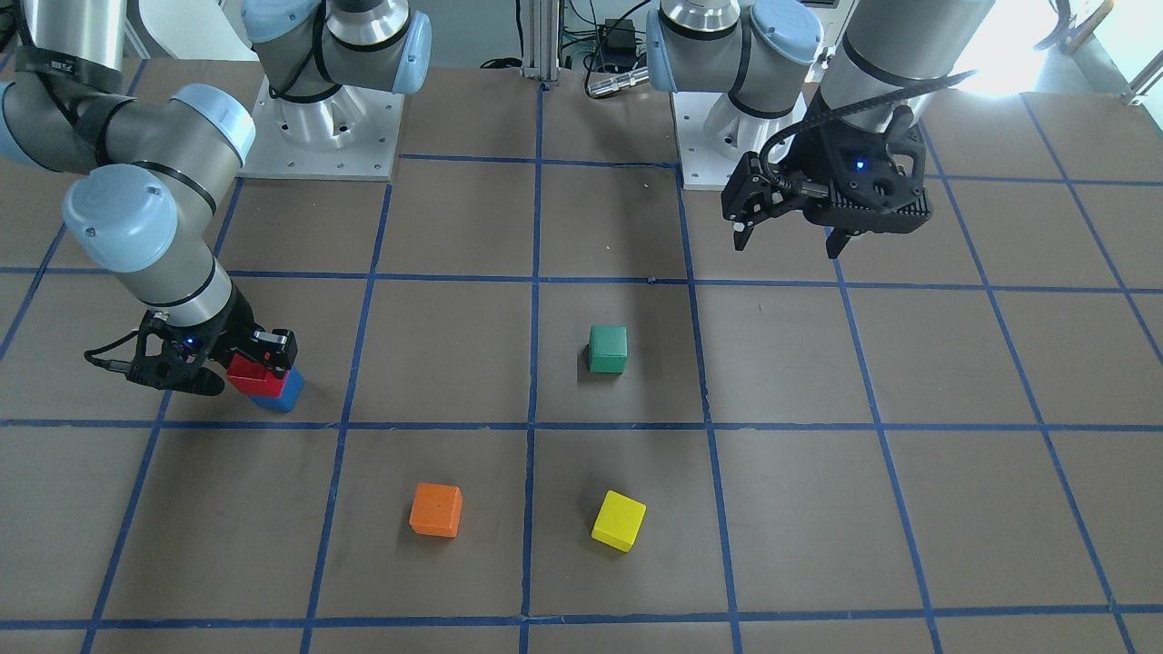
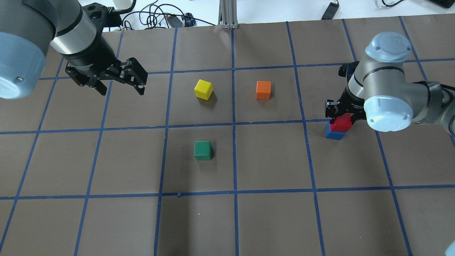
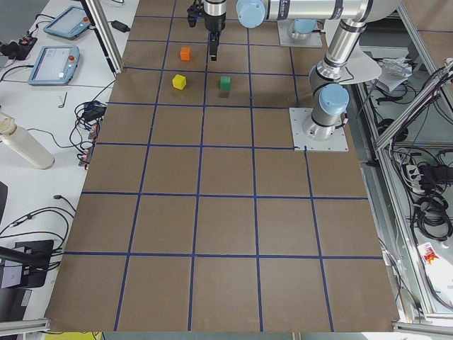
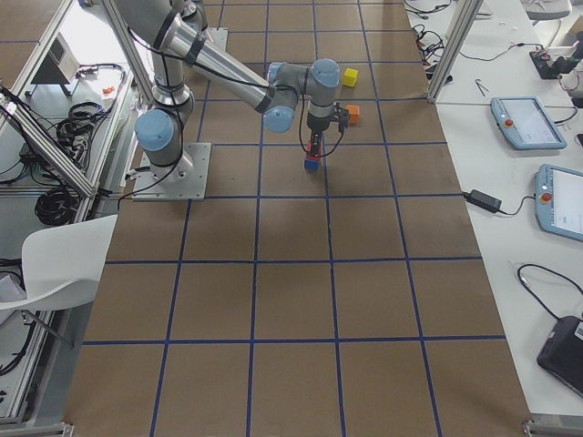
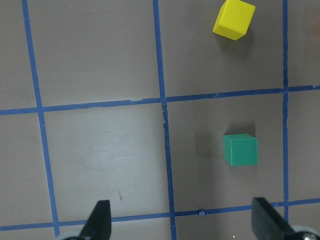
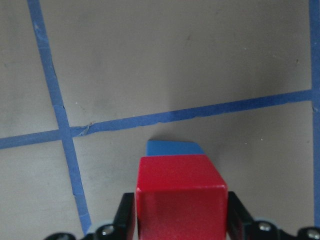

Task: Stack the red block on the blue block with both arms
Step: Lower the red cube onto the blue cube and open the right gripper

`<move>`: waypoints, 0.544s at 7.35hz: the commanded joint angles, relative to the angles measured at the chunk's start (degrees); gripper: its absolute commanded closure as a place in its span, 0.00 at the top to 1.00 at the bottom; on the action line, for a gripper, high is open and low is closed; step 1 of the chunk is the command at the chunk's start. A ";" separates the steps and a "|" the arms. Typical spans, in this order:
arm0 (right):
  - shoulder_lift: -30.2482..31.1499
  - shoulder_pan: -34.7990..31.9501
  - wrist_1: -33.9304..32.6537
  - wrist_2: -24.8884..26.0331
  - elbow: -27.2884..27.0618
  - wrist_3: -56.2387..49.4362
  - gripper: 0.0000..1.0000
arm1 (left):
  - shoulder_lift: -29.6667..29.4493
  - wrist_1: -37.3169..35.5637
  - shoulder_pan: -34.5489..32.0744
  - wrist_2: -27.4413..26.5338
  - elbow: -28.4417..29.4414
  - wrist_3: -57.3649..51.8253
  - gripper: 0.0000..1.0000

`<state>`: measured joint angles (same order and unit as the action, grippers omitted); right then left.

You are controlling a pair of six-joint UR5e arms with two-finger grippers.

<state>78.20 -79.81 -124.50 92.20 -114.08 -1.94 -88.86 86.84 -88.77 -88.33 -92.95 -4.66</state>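
The red block (image 1: 245, 372) sits on top of the blue block (image 1: 282, 393) on the robot's right side of the table. My right gripper (image 1: 256, 366) is opening around the red block, a finger on each side of it. The right wrist view shows the red block (image 6: 180, 195) between the fingers, with the blue block (image 6: 172, 148) showing just beyond it. The overhead view shows the red block (image 2: 342, 123) slightly offset on the blue block (image 2: 334, 134). My left gripper (image 1: 789, 240) is open and empty, held above the table; it also shows in the overhead view (image 2: 121, 91).
A green block (image 1: 607, 350) lies near the table's middle. An orange block (image 1: 436, 509) and a yellow block (image 1: 619, 520) lie on the far side from the robot. Blue tape lines grid the brown table. The left wrist view shows the green block (image 5: 240, 149) and the yellow block (image 5: 233, 19).
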 commanded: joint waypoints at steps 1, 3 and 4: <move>-0.06 0.09 -0.04 0.09 0.44 0.01 0.97 | 0.00 0.00 0.00 0.00 -0.04 0.00 1.00; 1.34 0.00 3.87 0.44 5.50 0.01 1.00 | 0.00 0.00 0.00 -0.09 -0.04 0.00 1.00; 3.17 0.00 10.70 0.35 9.71 -0.08 1.00 | -0.08 0.00 -0.09 -0.17 0.05 0.00 1.00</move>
<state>79.63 -79.79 -120.42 92.58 -108.99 -1.95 -88.87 86.84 -88.79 -88.43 -92.97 -4.66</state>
